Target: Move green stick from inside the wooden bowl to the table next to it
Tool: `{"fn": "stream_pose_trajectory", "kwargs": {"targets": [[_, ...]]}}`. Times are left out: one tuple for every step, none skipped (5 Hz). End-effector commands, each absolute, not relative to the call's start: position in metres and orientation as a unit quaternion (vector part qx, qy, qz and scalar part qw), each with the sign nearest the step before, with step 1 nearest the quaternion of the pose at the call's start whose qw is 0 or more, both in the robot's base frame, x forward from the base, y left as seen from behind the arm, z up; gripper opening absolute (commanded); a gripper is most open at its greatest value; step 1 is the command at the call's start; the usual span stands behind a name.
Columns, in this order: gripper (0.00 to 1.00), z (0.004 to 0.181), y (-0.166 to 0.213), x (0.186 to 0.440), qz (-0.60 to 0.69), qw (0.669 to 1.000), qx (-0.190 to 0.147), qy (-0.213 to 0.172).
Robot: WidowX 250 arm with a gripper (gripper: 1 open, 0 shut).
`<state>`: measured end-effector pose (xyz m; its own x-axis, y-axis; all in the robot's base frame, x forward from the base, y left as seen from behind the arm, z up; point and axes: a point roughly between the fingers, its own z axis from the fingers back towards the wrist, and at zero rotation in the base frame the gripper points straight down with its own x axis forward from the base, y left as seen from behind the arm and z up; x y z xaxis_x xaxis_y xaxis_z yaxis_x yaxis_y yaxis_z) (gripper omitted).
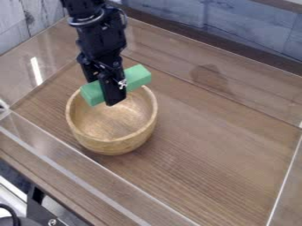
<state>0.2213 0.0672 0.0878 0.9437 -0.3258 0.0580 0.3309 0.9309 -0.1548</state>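
The green stick [133,79] hangs in the air above the wooden bowl [112,124], tilted slightly, with my black gripper [112,95] shut on its middle. The stick's lower left end [92,94] and upper right end show on either side of the fingers. Nothing else lies inside the bowl, and its floor is bare. The bowl rests on the dark brown table [224,141] toward the left.
Clear plastic walls [141,190] run around the table on all sides. Bare table top lies to the right of the bowl and in front of it. The arm comes down from the upper left corner.
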Motion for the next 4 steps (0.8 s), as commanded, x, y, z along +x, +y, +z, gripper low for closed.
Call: {"fn": "stream_pose_trajectory", "kwargs": {"targets": [[0.0, 0.093, 0.077, 0.231, -0.182, 0.98, -0.068, -0.035], [0.0, 0.089, 0.08, 0.228, -0.16, 0.984, -0.067, -0.036], [0.0, 0.085, 0.083, 0.225, -0.136, 0.988, -0.067, -0.037], [0.0, 0.09, 0.088, 0.23, -0.135, 0.988, -0.067, -0.035]]}}
